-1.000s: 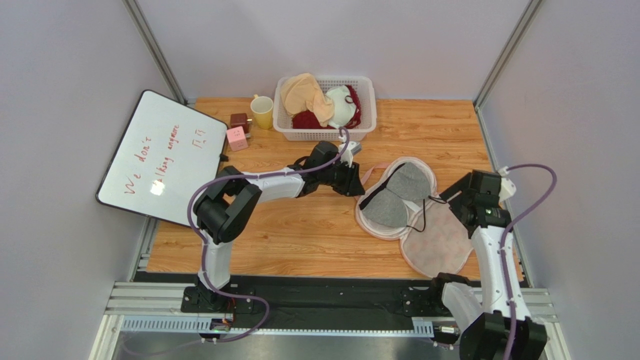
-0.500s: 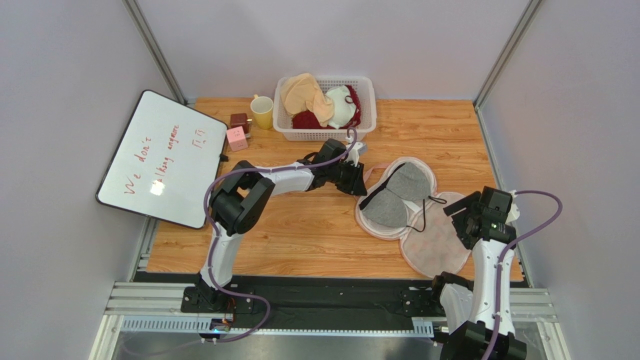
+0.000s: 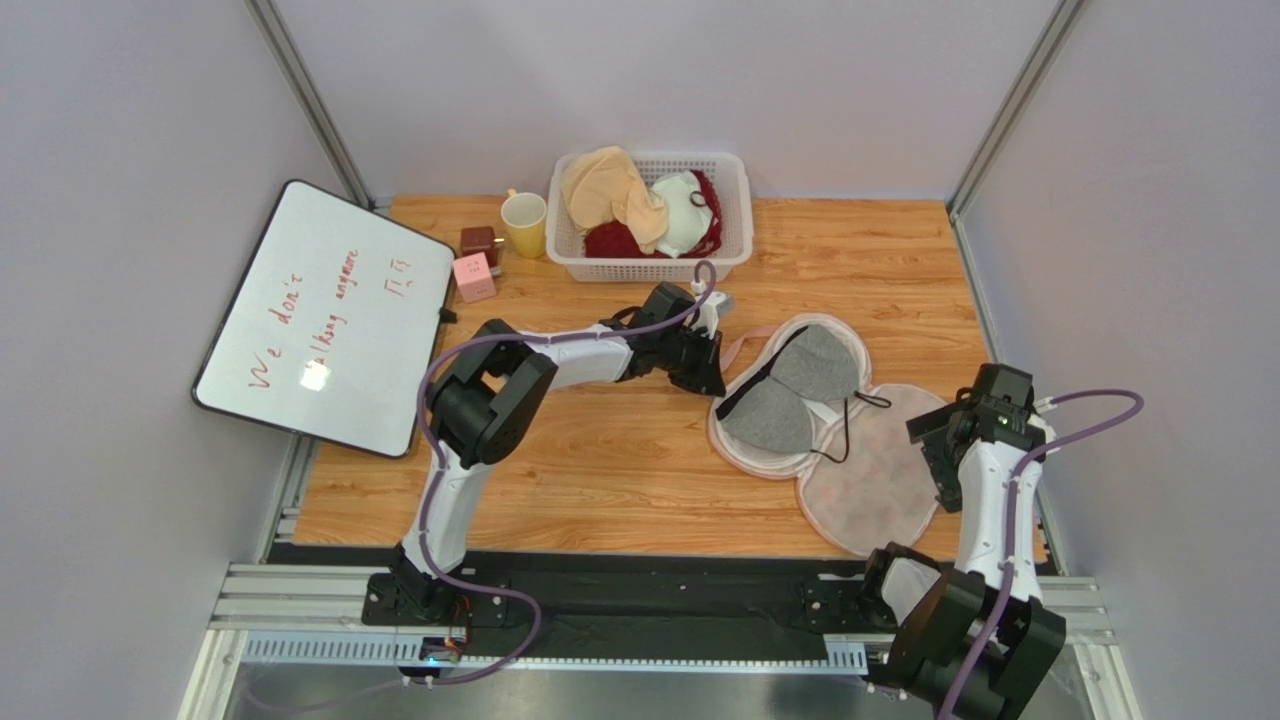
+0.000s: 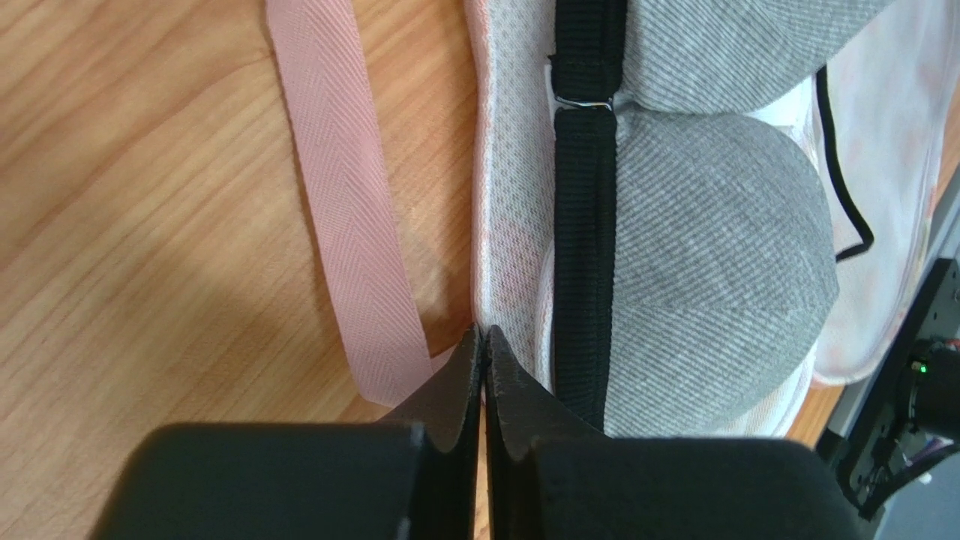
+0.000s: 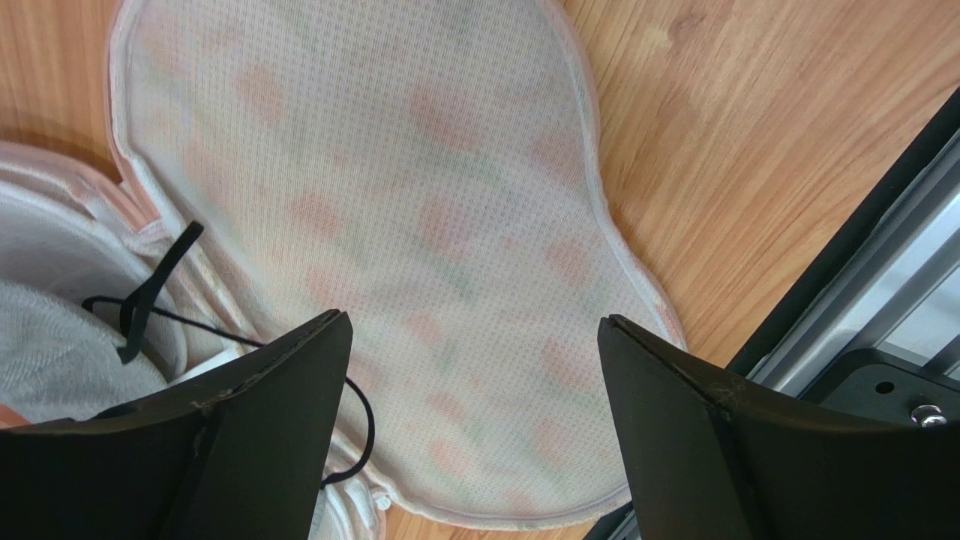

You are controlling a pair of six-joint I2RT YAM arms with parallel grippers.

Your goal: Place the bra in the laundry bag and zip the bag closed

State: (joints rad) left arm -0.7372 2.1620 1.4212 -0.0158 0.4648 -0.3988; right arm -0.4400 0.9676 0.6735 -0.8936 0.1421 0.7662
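The grey bra [image 3: 796, 393] lies cups-up on the left half of the opened laundry bag [image 3: 879, 480]; its black strap trails onto the right flap. My left gripper [image 3: 706, 368] is at the bag's left rim. In the left wrist view the jaws are shut [image 4: 482, 338], tips touching the mesh edge [image 4: 507, 225] where the pink strap [image 4: 349, 225] loops. I cannot tell if fabric is pinched. The grey cup [image 4: 721, 225] and black band [image 4: 586, 225] lie just right. My right gripper [image 3: 939, 443] hovers open [image 5: 473, 326] over the printed flap [image 5: 451, 225], holding nothing.
A white slatted basket [image 3: 646, 272] with a beige bra and a white and red one stands at the back. A yellow cup [image 3: 525, 225], two small cubes [image 3: 473, 276] and a whiteboard [image 3: 323, 315] are at the left. The table's near edge and rail [image 5: 856, 293] lie close to the flap.
The left jaws have shut at the bag's rim after edging toward it. The right arm has drawn back to the right and nearer the table edge, with its jaws a little wider.
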